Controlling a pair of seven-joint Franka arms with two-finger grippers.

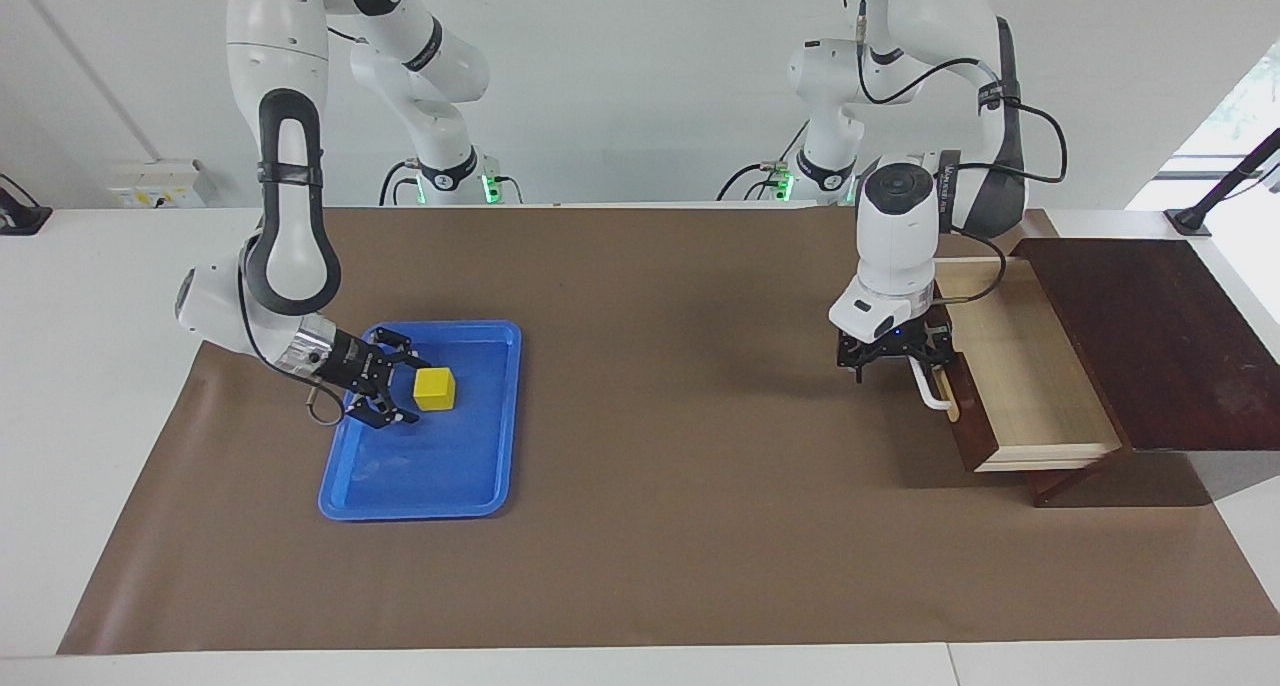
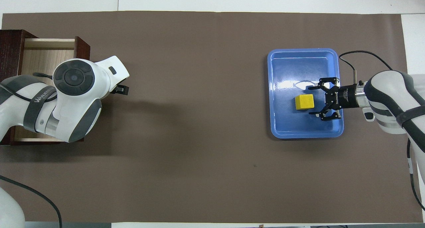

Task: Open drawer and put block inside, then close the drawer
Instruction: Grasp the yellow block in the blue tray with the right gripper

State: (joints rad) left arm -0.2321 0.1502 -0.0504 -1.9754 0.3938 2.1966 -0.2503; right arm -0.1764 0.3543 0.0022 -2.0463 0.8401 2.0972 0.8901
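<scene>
The dark brown drawer [image 1: 1020, 366] stands pulled out of its dark wooden box [image 1: 1150, 336] at the left arm's end of the table, its pale inside bare. My left gripper [image 1: 893, 366] hangs open, pointing down at the white bar handle [image 1: 936, 394]; from above the wrist hides it. The yellow block [image 1: 434, 389] [image 2: 304, 102] sits in the blue tray [image 1: 420, 511] [image 2: 303, 50]. My right gripper [image 1: 406, 391] [image 2: 310, 100] is open and low over the tray, with its fingertips beside the block's edge, one on either side. I cannot tell whether they touch the block.
A brown mat [image 1: 650, 526] covers most of the white table. A grey socket box [image 1: 160, 184] sits by the wall past the right arm's end. The right arm's thin cable [image 2: 358, 53] loops beside the tray.
</scene>
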